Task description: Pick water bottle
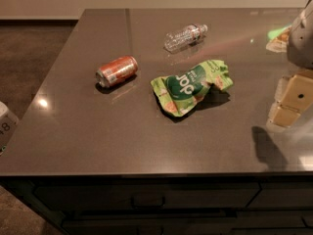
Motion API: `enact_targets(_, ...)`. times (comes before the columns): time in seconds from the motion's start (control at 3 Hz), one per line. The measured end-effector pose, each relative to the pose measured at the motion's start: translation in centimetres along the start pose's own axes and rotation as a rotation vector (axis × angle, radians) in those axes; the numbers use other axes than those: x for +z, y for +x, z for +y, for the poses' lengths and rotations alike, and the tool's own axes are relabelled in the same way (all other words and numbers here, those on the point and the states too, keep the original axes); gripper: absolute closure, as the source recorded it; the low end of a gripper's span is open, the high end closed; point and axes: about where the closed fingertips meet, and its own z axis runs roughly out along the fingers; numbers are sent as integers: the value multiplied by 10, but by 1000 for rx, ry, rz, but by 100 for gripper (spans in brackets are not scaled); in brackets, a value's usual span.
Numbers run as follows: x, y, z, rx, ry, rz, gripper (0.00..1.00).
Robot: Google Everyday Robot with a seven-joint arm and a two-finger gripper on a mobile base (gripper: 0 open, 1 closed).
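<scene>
The water bottle (185, 36) is small, clear and ribbed, with a pale cap and a thin reddish band. It lies on its side at the far middle of the dark countertop (98, 131), cap pointing right. My gripper (289, 104), tan-coloured, hangs over the right edge of the counter, well to the right of the bottle and nearer the camera. It holds nothing that I can see.
An orange-red soda can (116, 71) lies on its side left of centre. A crumpled green snack bag (190, 85) lies in the middle, between the bottle and the counter's front edge. A pale packet (279, 39) sits at the far right, by my arm (301, 33).
</scene>
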Motion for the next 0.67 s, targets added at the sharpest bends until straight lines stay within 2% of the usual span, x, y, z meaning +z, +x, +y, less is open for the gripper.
enact_targets(0.33, 0, 0, -2, -1, 0, -1, 0)
enact_targets(0.67, 14, -6, -41, -20, 6, -25, 0)
